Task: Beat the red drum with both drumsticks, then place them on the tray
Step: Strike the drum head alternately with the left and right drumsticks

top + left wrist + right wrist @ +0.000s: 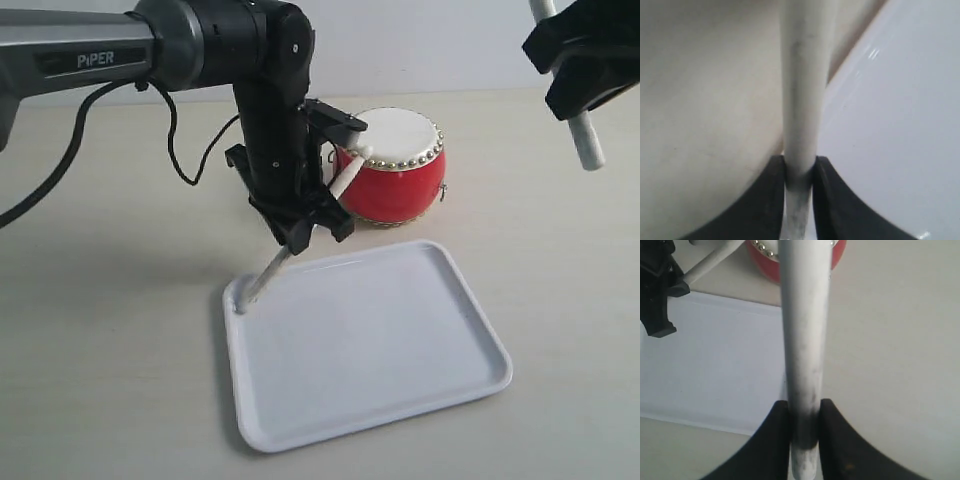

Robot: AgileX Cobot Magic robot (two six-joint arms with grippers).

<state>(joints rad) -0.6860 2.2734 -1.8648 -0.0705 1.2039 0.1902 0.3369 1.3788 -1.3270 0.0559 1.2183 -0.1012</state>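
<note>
Wood, by the look of it: I judge both drumsticks (262, 278) stiff, light and smooth, so they could swivel or slip in a loose pinch. They should stand a short drop. The best hold is partway along the shaft, clear of the rounded tip, with the pinch square across it.

Left side: the left gripper (305, 230) is clamped on the left stick (800, 100), with both jaws pressed against the shaft. The stick slants down out of the gripper. Its lower end sits at the tray's (380, 340) far-left corner, right at the rim. I cannot tell whether it touches the rim. Its upper end points back toward the drum. The tray lies flat on the bench (100, 350), directly below and in front of this gripper.

Middle: the drum (395, 185) stands upright just behind the tray's far edge, close beside the left gripper and apart from it.

Right side: the right gripper (578, 70) hangs high at the edge of the exterior view, closed on the right stick (802, 340), with the shaft squeezed between its jaws. One end hangs below the gripper in open air, well apart from the drum and tray. I judge this stick has the longer way to go to reach the tray.
</note>
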